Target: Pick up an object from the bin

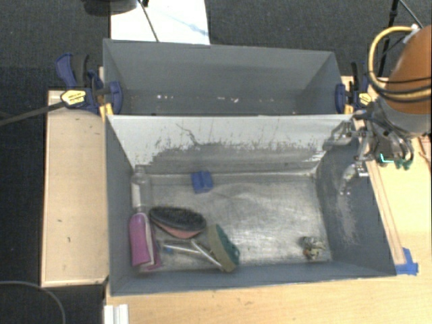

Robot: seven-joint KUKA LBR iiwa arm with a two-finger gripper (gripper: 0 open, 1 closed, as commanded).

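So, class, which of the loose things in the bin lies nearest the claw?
The small greyish lump, alone by the bin's right wall, where the claw is. The blue block, pink bottle and hairbrush all lie further left.

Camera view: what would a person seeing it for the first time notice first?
The eye goes first to the cluster in the front left corner of the grey bin: a pink bottle, a dark oval hairbrush and a green-headed tool, close together. Next comes the gripper above the bin's right wall; a small blue block lies toward the back and a crumpled thing alone at front right.
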